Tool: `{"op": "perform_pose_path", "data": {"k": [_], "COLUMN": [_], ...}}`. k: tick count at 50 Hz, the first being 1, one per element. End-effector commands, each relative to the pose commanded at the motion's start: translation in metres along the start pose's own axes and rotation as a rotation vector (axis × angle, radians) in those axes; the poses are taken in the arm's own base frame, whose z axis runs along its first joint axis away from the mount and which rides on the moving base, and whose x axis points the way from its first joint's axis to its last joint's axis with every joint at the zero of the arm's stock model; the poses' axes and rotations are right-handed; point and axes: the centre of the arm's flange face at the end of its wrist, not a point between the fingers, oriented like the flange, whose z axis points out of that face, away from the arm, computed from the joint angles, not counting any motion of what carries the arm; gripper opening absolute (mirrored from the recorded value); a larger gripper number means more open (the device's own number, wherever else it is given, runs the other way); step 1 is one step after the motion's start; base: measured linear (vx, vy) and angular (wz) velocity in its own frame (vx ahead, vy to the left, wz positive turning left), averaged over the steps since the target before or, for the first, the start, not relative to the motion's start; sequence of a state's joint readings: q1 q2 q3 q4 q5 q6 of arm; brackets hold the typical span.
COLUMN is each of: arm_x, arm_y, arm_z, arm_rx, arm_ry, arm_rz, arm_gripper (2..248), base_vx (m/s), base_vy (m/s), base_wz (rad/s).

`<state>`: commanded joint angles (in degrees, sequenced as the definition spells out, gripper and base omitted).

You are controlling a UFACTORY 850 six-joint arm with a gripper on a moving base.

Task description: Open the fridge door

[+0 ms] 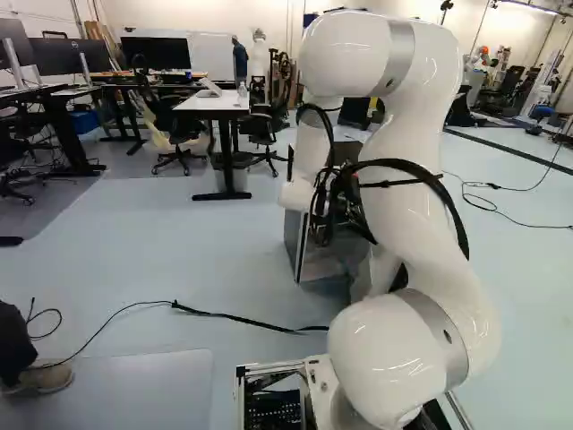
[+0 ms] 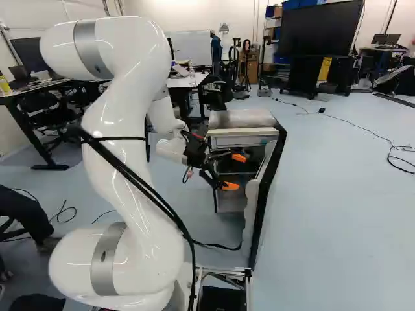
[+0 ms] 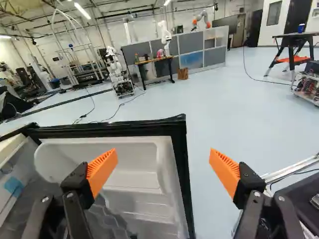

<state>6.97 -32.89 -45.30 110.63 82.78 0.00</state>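
Arm [image 2: 120, 123] is reaching forward from the base, wrist turning the gripper toward the door side. Fridge [image 2: 243, 119] is standing ahead, mouth facing the base. Door [image 2: 261, 197] is hanging well open on the fridge's right, free edge pointing back at the base, lined inner face looking at the gripper. Gripper [image 3: 162, 154] is sitting on the inner side, fingers spread wide, gripping nothing. Key relation: door is lying ahead of the tool, free edge running upright across the finger span. One orange pad [image 3: 102, 172] is lining up with the inner face, the other with floor past the edge. Contact: can't tell. My read: opening is nearing done; any further swing is needing an outward push, away from the fridge mouth. Slipping past the edge is the risk.
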Motion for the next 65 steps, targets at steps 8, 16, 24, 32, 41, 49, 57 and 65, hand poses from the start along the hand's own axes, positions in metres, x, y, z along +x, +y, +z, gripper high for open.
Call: {"op": "perform_pose_path", "data": {"k": [8, 16, 24, 32, 41, 49, 57, 65], "arm_x": [0.002, 0.004, 0.005, 0.007, 0.008, 0.007, 0.006, 0.006], "arm_y": [-0.018, -0.032, -0.045, -0.058, -0.071, -0.080, -0.090, -0.098], "arm_z": [0.016, 0.032, 0.050, 0.067, 0.087, 0.104, 0.122, 0.139], "arm_rx": [-0.044, -0.084, -0.122, -0.162, -0.215, -0.272, -0.328, -0.380], "arm_ry": [0.000, -0.004, -0.010, -0.019, -0.042, -0.079, -0.117, -0.149], "arm_rz": [0.034, 0.063, 0.092, 0.122, 0.160, 0.200, 0.242, 0.284], "arm_gripper": [247, 247, 247, 247, 247, 247, 247, 247], "base_vx": [0.000, 0.000, 0.000, 0.000, 0.000, 0.000, 0.000, 0.000], "base_vy": [0.000, 0.000, 0.000, 0.000, 0.000, 0.000, 0.000, 0.000], "base_wz": [0.000, 0.000, 0.000, 0.000, 0.000, 0.000, 0.000, 0.000]}}
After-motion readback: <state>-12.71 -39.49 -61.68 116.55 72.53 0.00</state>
